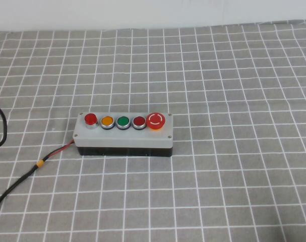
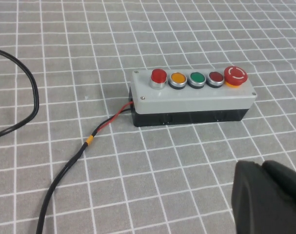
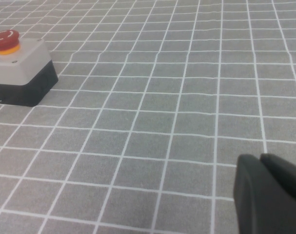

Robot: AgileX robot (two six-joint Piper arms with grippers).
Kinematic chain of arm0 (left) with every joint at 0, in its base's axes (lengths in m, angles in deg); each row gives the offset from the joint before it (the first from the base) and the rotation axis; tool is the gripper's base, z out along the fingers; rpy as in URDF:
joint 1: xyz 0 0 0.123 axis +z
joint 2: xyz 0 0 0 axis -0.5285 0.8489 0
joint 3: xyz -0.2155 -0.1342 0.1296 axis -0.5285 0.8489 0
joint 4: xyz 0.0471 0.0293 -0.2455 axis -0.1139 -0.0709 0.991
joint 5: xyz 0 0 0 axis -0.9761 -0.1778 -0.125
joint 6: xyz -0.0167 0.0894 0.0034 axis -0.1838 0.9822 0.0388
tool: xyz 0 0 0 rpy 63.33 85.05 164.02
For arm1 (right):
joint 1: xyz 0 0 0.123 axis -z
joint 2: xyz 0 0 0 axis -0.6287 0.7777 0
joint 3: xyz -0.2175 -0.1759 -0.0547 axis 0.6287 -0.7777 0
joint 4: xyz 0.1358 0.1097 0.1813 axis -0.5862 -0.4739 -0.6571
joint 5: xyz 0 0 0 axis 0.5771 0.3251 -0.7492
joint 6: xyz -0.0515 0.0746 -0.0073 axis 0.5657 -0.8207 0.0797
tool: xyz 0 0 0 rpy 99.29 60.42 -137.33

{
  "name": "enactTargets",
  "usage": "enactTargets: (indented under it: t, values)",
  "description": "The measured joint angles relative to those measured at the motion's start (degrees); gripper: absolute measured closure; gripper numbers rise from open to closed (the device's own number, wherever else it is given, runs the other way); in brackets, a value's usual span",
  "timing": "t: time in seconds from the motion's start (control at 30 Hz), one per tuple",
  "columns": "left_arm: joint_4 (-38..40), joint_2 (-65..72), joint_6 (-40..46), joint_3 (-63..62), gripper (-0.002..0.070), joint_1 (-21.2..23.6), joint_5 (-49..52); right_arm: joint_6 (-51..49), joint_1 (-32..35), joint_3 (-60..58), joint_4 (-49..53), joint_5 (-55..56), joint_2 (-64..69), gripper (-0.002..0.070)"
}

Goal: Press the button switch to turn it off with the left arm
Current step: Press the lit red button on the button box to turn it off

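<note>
Jaws on both arms look pressed together, with only a thin seam showing between the dark halves. Only the tip of one arm shows in the high view. The left gripper hangs above the checked cloth, well apart from the switch box and off its long front side. The right gripper hangs over bare cloth, well apart from the box and out past the end that carries the big red knob.

The box lies flat near the middle of the cloth, a grey lid on a black base. Five controls run in a row along the lid: a raised red button at one end, then a yellow button, a green button, a dark red button and the knob. Nothing touches any of them. A black cable with a yellow band leaves the box at the raised red button's end.
</note>
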Motion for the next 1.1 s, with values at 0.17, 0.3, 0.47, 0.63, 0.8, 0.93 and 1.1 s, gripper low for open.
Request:
enactTargets:
  t: [0.17,0.3,0.47,0.63,0.8,0.93,1.1]
  values:
    - [-0.1,0.0,-0.08,0.0,0.0678,0.0,-0.04,0.0,0.0,0.0,0.0,0.0,0.0,0.0692]
    - [-1.24,0.0,-0.14,0.0,0.0678,0.0,-3.41,0.0,0.0,0.0,0.0,0.0,0.0,0.0692]
    - [-4.86,0.82,-0.14,3.52,0.0678,0.0,-8.19,0.0,0.0,0.0,0.0,0.0,0.0,0.0692]
    - [-7.4,3.3,-0.14,12.19,0.0678,0.0,-21.38,0.0,0.0,0.0,0.0,0.0,0.0,0.0692]
    - [-7.5,3.46,1.3,20.34,0.0678,0.0,-32.67,0.0,0.0,0.0,0.0,0.0,0.0,0.0692]
    - [-4.93,1.63,1.58,23.99,0.0678,3.35,-36.03,0.0,0.0,0.0,0.0,0.0,0.0,0.0692]
    - [-3.68,-3.05,1.67,29.74,0.0678,7.12,-38.24,0.0,0.0,0.0,0.0,0.0,0.0,0.0692]
